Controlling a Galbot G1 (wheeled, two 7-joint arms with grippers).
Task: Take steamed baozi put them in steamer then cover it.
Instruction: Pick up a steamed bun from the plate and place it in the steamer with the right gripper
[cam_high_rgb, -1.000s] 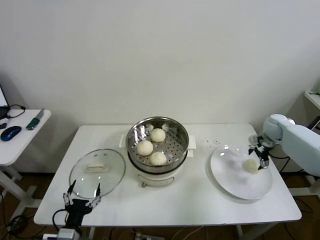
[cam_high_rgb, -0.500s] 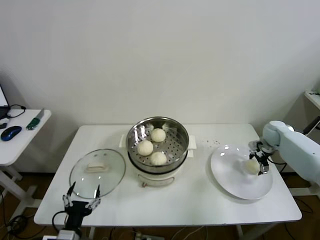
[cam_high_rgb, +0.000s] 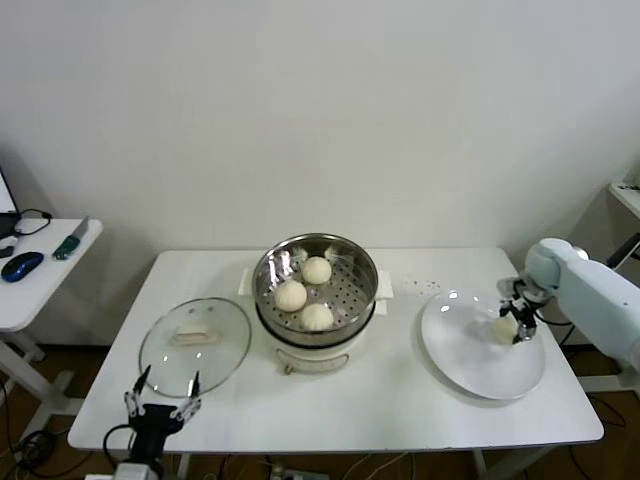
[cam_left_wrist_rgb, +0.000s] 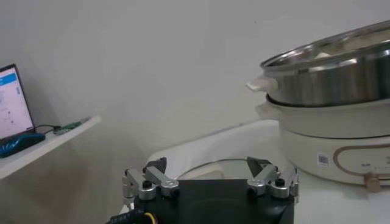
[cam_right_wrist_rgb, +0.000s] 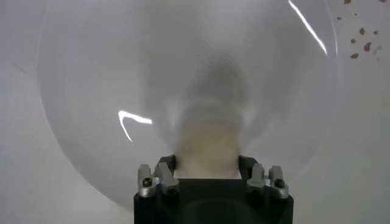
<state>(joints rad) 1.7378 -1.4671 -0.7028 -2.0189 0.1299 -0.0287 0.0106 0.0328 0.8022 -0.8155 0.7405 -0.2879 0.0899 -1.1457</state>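
Three cream-white baozi (cam_high_rgb: 316, 270) lie in the shiny steamer (cam_high_rgb: 362, 262) on its white pot base (cam_high_rgb: 310, 355) at the table's middle. The steamer also shows in the left wrist view (cam_left_wrist_rgb: 341, 67). The fourth baozi (cam_high_rgb: 503, 327) is on the white plate (cam_high_rgb: 470, 360) at the right. My right gripper (cam_high_rgb: 515, 322) is closing on it, low over the plate. In the right wrist view the baozi (cam_right_wrist_rgb: 208, 143) sits between the fingers of the right gripper (cam_right_wrist_rgb: 207, 163). The glass cover (cam_high_rgb: 195, 345) lies flat left of the steamer. My left gripper (cam_high_rgb: 165, 392) is open at the cover's near edge; it also shows in the left wrist view (cam_left_wrist_rgb: 209, 165).
A side table (cam_high_rgb: 40, 285) at the far left holds a blue mouse (cam_high_rgb: 20, 266) and a green-handled tool (cam_high_rgb: 70, 243). Small dark crumbs (cam_high_rgb: 425, 285) lie between the steamer and the plate. The plate reaches close to the table's right front edge.
My right gripper has settled around the baozi on the plate, and the baozi has shifted slightly toward the far side. My left gripper has hardly moved.
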